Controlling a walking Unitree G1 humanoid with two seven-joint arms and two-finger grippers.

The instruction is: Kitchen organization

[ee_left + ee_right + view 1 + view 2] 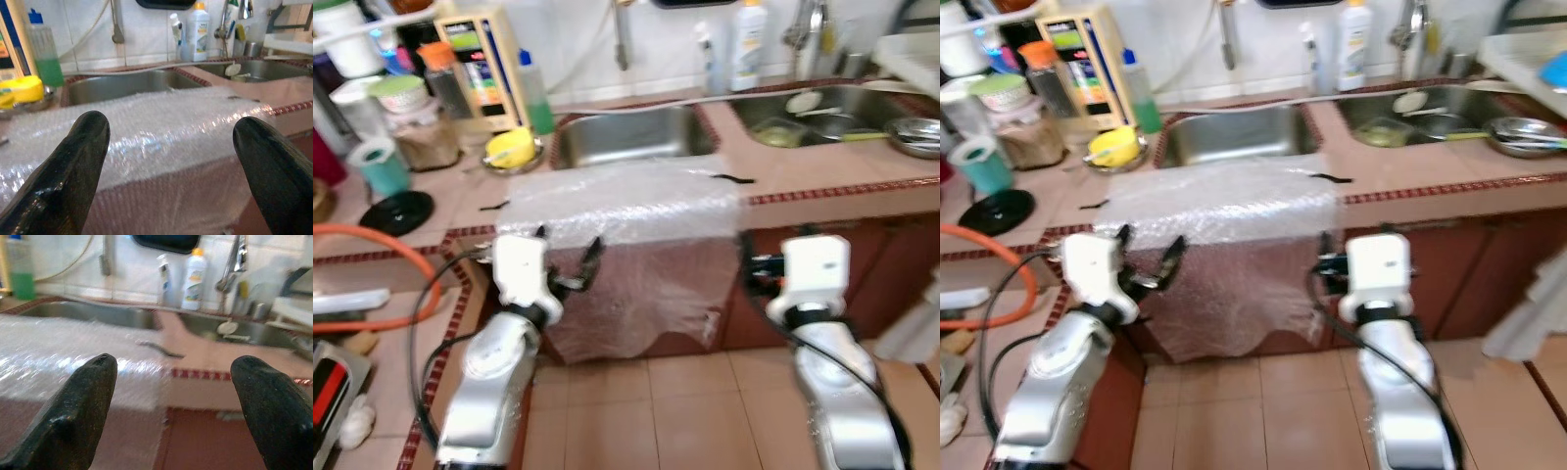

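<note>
- Nearest the camera, two silver arms reach forward over a tan tiled floor (636, 411).
- The left gripper (570, 262) sits low, in front of the counter edge, its black fingers spread wide and holding nothing.
- The right gripper (176, 401) is at about the same height, at the right edge of the hanging wrap; its fingers are also spread wide and empty.
- A sheet of bubble wrap (626, 211) lies across the pink counter (822, 181) between the two grippers. Its front part hangs down over the cabinet (783, 294) face.
- The left gripper faces the wrap's draped front edge; whether a fingertip touches it cannot be told.
- An orange hose (372, 240) curves across the counter at far left, beside a round black lid (396, 211).
- Behind the wrap is a steel sink (631, 137), with a second sink (832, 113) to its right holding dishes.
- A yellow sponge (512, 147) rests in a small dish left of the first sink.
- Jars, a teal roll and a green bottle (534, 93) crowd the back left corner.
- A white bottle (749, 44) stands against the tiled wall between the sinks.
</note>
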